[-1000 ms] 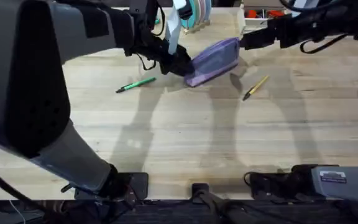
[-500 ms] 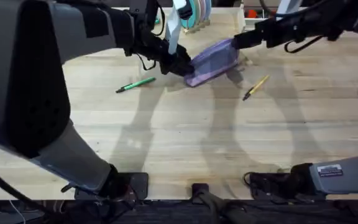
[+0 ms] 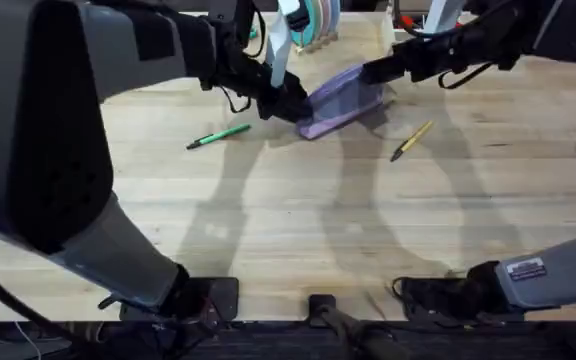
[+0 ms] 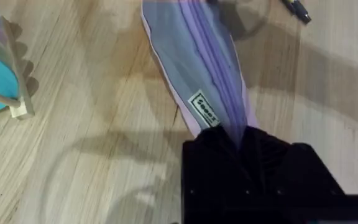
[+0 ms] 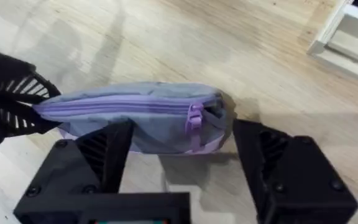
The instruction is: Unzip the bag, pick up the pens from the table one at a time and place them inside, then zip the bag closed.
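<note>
The bag (image 3: pixel 343 97) lies near the bench's (image 3: pixel 298 220) far edge, zipper closed (pull at its right end). The left hand (image 3: pixel 293 103) pinches the bag's left end. The right hand (image 5: pixel 182 165) is spread at the pull end. The green pen (image 3: pixel 219 136) and the yellow pen (image 3: pixel 411 140) lie on the bench.

Bag (image 3: pixel 343 97) at table's (image 3: pixel 288 220) far middle, one pen (image 3: pixel 219 136) left, other pen (image 3: pixel 411 140) right.
</note>
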`<action>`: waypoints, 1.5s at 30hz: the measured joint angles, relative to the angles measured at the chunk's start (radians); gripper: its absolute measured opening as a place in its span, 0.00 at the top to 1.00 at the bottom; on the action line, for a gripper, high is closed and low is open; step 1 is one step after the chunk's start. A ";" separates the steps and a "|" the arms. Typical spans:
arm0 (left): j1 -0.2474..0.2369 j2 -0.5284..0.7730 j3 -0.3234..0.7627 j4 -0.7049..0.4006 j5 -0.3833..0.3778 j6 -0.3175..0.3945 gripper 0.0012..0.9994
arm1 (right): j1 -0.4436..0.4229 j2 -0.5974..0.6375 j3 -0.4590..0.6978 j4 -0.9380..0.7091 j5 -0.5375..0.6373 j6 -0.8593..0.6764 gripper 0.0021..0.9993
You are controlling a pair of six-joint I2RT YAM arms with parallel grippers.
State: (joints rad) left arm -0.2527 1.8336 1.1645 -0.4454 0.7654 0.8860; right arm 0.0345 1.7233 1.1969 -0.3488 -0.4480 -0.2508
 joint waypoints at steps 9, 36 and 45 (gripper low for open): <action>0.000 0.000 0.000 0.000 0.000 0.000 0.96 | 0.002 0.000 0.000 -0.002 -0.001 0.005 0.30; 0.000 0.000 0.000 0.000 -0.001 0.000 0.96 | 0.002 0.000 0.000 0.028 0.003 0.011 0.95; 0.000 0.000 0.000 0.000 -0.001 0.000 0.96 | 0.002 0.000 0.000 0.030 0.004 0.011 0.97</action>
State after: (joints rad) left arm -0.2527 1.8336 1.1645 -0.4450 0.7643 0.8860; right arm 0.0364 1.7237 1.1969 -0.3183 -0.4442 -0.2398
